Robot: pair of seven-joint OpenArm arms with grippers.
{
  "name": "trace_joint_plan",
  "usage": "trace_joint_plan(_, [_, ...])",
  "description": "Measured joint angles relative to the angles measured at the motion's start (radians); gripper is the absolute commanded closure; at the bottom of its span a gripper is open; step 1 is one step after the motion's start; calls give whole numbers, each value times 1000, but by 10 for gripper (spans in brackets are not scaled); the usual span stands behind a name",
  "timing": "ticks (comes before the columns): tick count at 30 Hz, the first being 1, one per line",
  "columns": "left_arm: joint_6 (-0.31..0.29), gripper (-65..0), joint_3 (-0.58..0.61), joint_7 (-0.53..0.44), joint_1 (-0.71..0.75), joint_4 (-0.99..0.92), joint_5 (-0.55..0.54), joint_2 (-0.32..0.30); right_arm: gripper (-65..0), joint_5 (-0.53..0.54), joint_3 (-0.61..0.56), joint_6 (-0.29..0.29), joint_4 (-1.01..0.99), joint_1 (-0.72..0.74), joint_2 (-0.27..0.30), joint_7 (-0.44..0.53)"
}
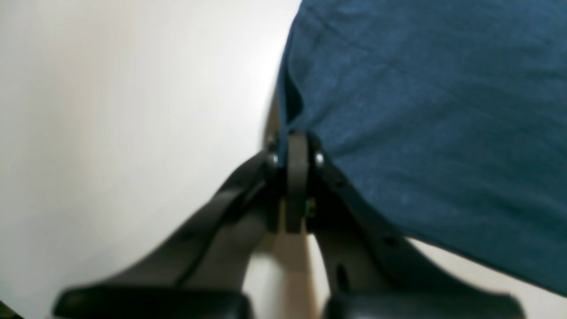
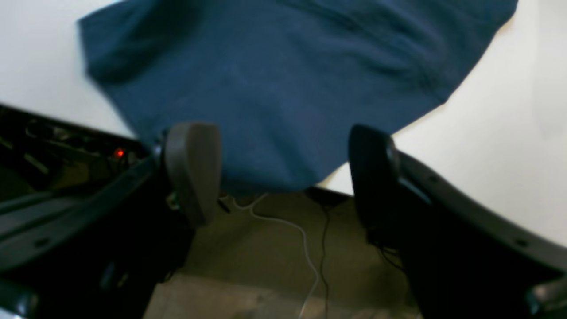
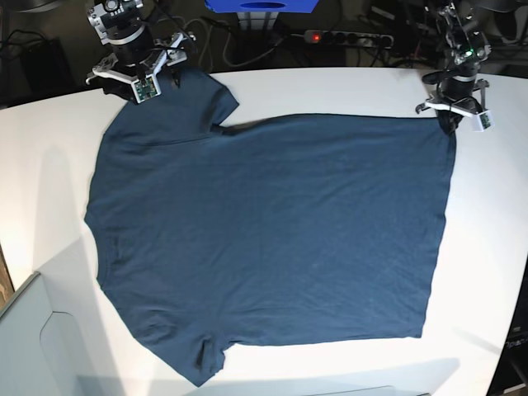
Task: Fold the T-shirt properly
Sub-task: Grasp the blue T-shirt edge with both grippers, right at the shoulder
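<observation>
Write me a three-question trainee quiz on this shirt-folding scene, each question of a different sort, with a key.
1. True or false: the left gripper is shut on an edge of the T-shirt.
2. Multiple choice: the right gripper is A) shut on a sleeve, B) open with cloth lying between its fingers, C) out of view.
3. Fill in: the T-shirt lies spread nearly flat on the ____ table.

Key: 1 true; 2 B; 3 white.

Bright even light; both wrist views blurred (base sharp).
</observation>
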Motion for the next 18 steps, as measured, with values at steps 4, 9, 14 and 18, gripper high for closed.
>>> trace_joint_plan(4, [0, 0, 0, -3, 5, 0, 0, 0, -429, 0, 0, 0, -33, 3, 0, 1])
trace_joint_plan(9, [0, 0, 0, -6, 11, 0, -3, 1, -428, 1, 0, 0, -107, 33, 0, 14])
trace_joint_plan(14, [0, 0, -1, -16, 11, 0, -4, 14, -427, 0, 1, 0, -164, 60, 0, 12])
trace_joint_plan(18, [0, 0, -1, -13, 11, 0, -4, 14, -425, 0, 1, 0, -170, 69, 1, 9])
